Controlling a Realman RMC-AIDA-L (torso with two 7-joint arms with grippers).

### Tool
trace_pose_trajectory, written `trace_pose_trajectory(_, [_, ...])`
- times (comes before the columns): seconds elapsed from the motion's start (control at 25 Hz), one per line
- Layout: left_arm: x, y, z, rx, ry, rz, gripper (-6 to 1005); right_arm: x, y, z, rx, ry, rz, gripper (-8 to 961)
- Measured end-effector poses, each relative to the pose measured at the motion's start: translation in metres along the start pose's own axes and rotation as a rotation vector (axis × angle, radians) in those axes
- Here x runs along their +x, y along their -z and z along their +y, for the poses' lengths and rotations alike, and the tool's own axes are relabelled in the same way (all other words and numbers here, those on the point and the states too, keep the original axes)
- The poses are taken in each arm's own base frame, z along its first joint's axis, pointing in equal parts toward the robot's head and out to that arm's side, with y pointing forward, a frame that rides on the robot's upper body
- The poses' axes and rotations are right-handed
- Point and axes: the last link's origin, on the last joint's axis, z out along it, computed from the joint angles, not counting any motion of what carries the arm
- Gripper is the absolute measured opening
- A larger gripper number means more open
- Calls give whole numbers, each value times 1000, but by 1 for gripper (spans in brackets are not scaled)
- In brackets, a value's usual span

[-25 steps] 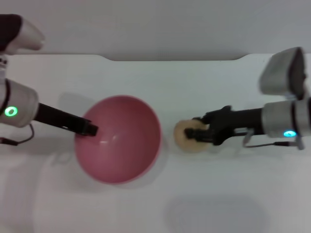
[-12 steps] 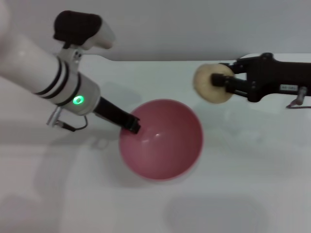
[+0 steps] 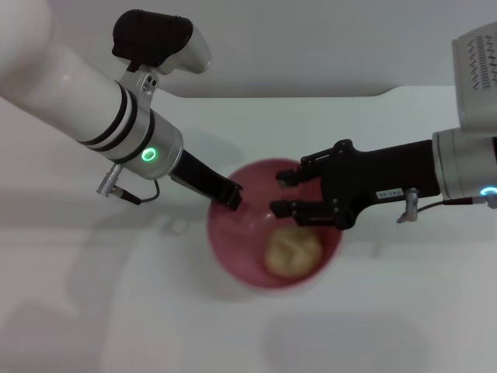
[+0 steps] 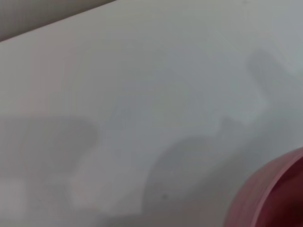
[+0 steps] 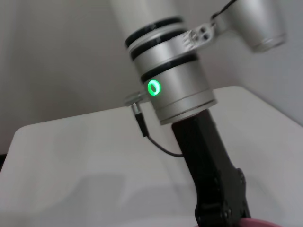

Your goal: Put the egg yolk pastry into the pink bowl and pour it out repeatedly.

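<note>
The small round tan egg yolk pastry (image 3: 293, 252) lay inside the deep glossy pink plastic bowl (image 3: 233, 245), which sat near the middle of the white desk (image 3: 93, 295). The right end effector (image 3: 283, 193) hung over the bowl's rim, its black fingers spread apart and holding nothing. The left end effector (image 3: 230, 197) was clamped on the bowl's rim on the side toward the desk's left edge.

No text can be read — none anywhere.
</note>
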Motion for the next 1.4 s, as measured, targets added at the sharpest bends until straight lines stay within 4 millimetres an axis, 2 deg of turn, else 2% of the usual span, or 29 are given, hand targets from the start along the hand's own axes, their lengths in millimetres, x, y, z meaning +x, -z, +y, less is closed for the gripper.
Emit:
trace_pose_trajectory(0.2, [-2, 1, -3, 7, 6, 6, 0, -4, 8, -6, 51, -18, -32, 391])
trace_pose_trajectory(0.36, [-1, 2, -8, 25, 3, 40, 0, 0, 35, -22, 170, -128, -112, 480])
trace_pose_trajectory(0.44, [0, 4, -12, 42, -6, 74, -1, 5, 54, -32, 245, -205, -166, 481])
trace_pose_trajectory(0.6, [2, 10, -19, 80, -21, 173, -1, 31, 90, -43, 379, -338, -171, 482])
trace_pose_trajectory(0.84, [6, 14, -10, 128, -143, 440, 0, 81, 129, -43, 540, -544, -125, 485])
trace_pose_trajectory(0.96, [7, 15, 2, 187, -228, 564, 0, 93, 140, -40, 578, -595, -155, 486])
trace_pose_trajectory(1.08, [9, 10, 22, 252, -355, 671, 0, 100, 147, -39, 602, -622, -171, 487])
trace_pose_trajectory(1.2, [6, -2, 45, 337, -516, 763, -1, 104, 150, -38, 616, -635, -183, 488])
trace_pose_trajectory(1.32, [1, -13, 59, 408, -623, 827, -1, 106, 149, -37, 615, -644, -185, 489])
trace_pose_trajectory(1.4, [-9, -22, 73, 526, -776, 915, -1, 108, 149, -36, 615, -650, -184, 490])
